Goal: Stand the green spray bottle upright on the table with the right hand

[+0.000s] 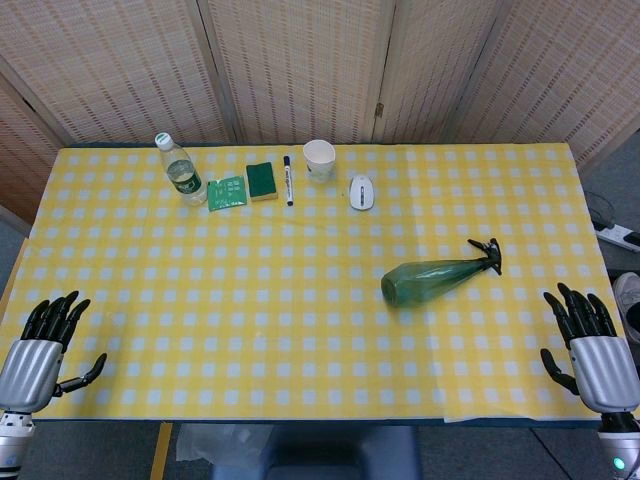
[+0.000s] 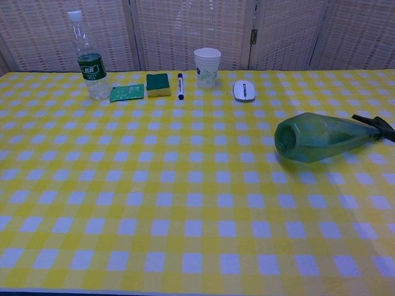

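While green spray bottle (image 1: 439, 279) lies sideways in both views, only head view shows left hand (image 1: 42, 343), right hand (image 1: 590, 344), fingers spread, empty.

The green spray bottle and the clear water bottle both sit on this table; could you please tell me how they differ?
Pose: the green spray bottle lies on its side, while the clear water bottle stands upright.
Colour: the spray bottle is tinted green throughout; the water bottle is colourless with a green label.
Top: the spray bottle ends in a black trigger nozzle, the water bottle in a white cap.
Both are see-through, and neither is held.
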Controlling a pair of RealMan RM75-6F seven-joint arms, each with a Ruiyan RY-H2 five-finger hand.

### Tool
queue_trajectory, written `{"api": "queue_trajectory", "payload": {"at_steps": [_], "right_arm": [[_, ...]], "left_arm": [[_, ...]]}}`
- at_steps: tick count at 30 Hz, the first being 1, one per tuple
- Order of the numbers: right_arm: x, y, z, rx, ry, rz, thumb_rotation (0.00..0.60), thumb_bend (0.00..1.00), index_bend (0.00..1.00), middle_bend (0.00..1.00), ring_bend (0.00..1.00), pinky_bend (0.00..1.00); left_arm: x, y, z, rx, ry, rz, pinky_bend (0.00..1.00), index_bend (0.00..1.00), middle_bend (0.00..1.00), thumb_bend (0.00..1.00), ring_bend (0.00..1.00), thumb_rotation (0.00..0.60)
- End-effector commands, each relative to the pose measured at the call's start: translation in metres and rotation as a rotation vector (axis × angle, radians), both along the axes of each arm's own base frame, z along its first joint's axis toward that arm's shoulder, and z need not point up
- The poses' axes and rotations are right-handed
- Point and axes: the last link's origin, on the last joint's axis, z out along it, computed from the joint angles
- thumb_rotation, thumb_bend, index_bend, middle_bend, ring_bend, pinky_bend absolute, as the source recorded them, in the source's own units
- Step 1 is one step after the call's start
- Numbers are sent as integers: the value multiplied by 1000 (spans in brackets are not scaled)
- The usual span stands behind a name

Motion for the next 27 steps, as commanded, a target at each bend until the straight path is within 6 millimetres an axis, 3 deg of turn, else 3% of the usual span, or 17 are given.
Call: {"api": "queue_trajectory", "payload": {"at_steps": [1, 8, 12, 18, 27], "right_arm": [[-1, 0, 0, 1, 3, -7, 600, 421, 0, 0, 0, 0], [-8, -2, 3, 2, 30, -71, 600, 421, 0, 0, 19, 0], [-14, -13, 10, 31, 31, -112, 600, 421, 0, 10, 47, 0], [-11, -44, 19, 77, 191, -110, 600, 421, 0, 11, 39, 0], [-25, -114, 4, 200, 210, -187, 600, 422, 0, 7, 30, 0]], "left_arm": [[0, 0, 0, 2, -1, 3, 0, 0, 0, 379, 0, 170], [3, 4, -3, -17, -15, -13, 0, 0, 0, 379, 0, 171], [4, 6, -3, -25, -30, -39, 0, 0, 0, 377, 0, 170], [1, 8, 0, -30, -50, -31, 0, 0, 0, 375, 0, 169], [1, 6, 1, -25, -52, -29, 0, 0, 0, 373, 0, 168]]}}
